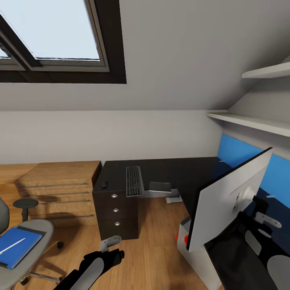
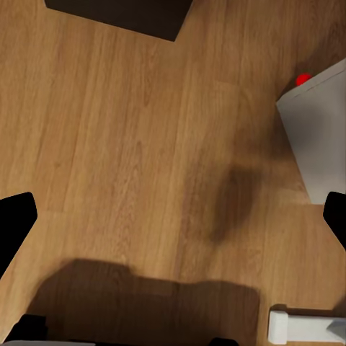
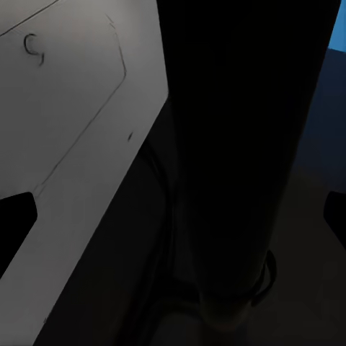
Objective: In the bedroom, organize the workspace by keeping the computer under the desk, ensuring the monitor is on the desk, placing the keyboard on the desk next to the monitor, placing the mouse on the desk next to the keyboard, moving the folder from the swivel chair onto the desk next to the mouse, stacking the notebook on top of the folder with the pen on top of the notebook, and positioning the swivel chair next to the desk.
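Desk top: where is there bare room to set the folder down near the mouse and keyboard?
On the desk, the widest bare patch lies right of the keyboard, back toward the wall. A narrower bare strip lies between the mouse and the keyboard. The near right wing is crowded by the tilted monitor and the right arm.

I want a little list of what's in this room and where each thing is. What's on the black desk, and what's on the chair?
desk: black, L-shaped, with a three-drawer unit
keyboard: lying on the desk, above the drawers
mouse: on the desk, beside the keyboard, apart from it
monitor: tilted, white back facing the camera, at the right arm
swivel chair: grey, on the wood floor, away from the desk
blue flat item: on the chair seat
pen: lying on the blue item
left gripper: over bare floor, holding nothing
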Available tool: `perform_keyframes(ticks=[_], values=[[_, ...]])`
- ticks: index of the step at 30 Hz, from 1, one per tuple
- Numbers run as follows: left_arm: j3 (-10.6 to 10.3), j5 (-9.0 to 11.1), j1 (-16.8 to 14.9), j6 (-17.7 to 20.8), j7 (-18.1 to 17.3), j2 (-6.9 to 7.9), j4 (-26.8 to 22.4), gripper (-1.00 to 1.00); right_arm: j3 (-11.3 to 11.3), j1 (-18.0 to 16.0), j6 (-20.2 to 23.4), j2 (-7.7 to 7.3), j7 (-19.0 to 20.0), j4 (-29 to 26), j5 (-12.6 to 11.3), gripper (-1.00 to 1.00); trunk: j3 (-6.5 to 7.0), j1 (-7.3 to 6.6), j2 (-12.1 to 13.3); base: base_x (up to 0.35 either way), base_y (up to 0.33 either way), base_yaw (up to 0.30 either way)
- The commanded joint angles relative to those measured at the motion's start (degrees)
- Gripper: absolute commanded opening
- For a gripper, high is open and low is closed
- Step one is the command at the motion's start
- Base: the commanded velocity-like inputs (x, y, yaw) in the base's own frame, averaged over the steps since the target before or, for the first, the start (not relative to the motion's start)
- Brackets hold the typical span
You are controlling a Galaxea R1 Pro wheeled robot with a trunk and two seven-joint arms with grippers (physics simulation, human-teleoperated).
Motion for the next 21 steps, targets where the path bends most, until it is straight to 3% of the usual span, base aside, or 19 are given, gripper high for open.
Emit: perform_keyframes(ticks=[1,17,21], values=[[-0.15,0.38,-0.07,0.01,0.45,0.05,-0.09,1.0,0.07,-0.05,-0.29,0.0,-0.01,0.03,-0.6,1.0,-0.28,0.24,-0.49,0.0,0.0,0.0],[-0.15,0.3,-0.07,-0.06,0.35,0.13,-0.15,1.0,0.12,-0.05,-0.33,-0.29,-0.02,0.31,-0.3,1.0,-3.15,3.75,-6.91,0.0,0.0,0.0],[-0.15,0.26,-0.07,-0.07,0.36,0.23,-0.29,1.0,0.14,-0.05,-0.33,-1.81,-0.07,0.44,-0.25,1.0,-3.87,4.63,-8.51,0.0,0.0,0.0]])
